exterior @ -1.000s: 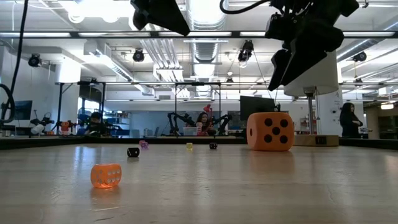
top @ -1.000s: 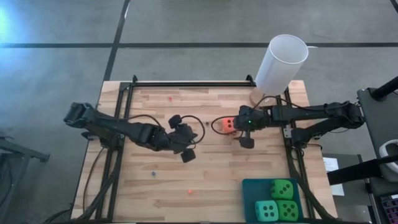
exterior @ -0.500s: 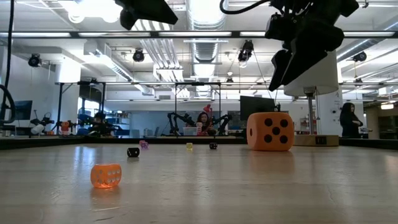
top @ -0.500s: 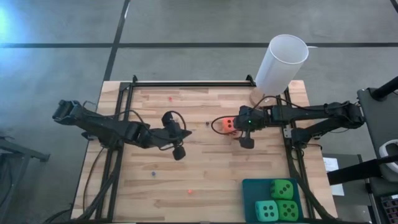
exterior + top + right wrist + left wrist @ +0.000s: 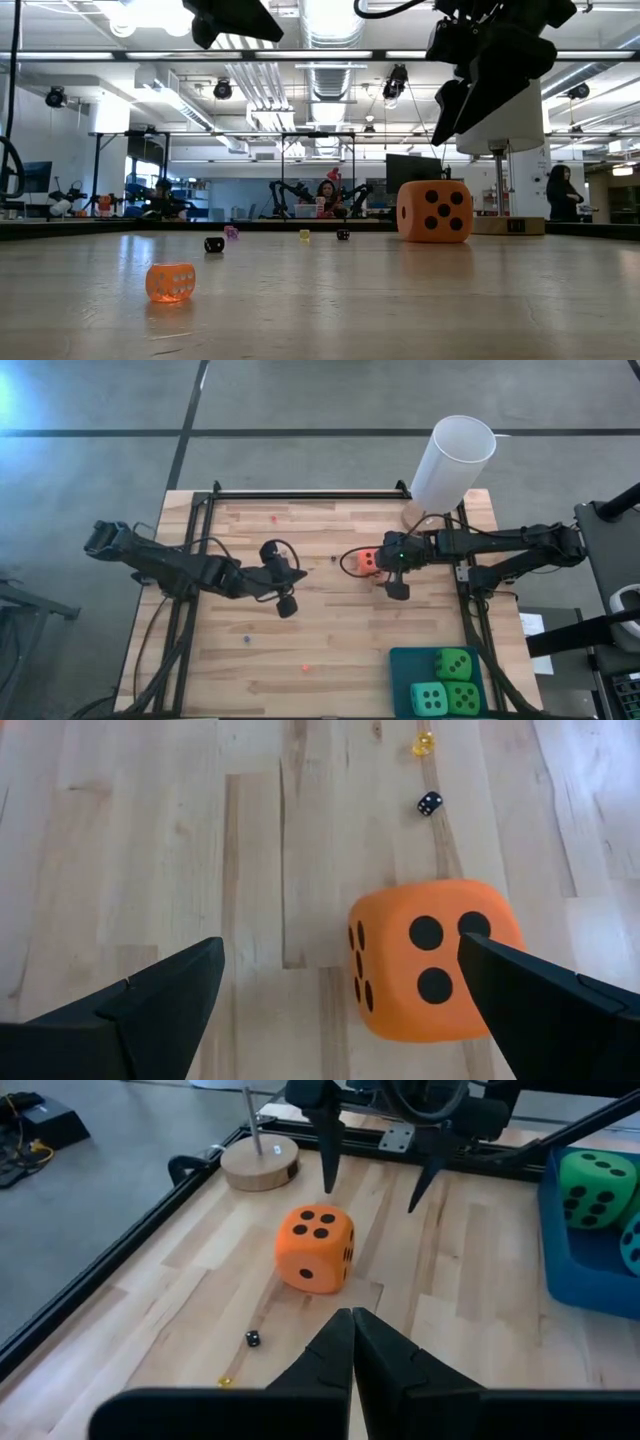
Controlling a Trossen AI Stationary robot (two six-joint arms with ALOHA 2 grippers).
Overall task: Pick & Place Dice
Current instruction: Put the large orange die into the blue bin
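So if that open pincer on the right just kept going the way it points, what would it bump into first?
Most likely the orange die. The right pincer points down at the table with the die partly between its spread fingers, nearer one finger, which may touch it first; depth is hard to judge.

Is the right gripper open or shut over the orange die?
Open. The right gripper has its fingers spread wide, apart from the orange die on the table.

No readable text

I find no words, labels, brands or numerals anywhere I look; nothing legible shows.
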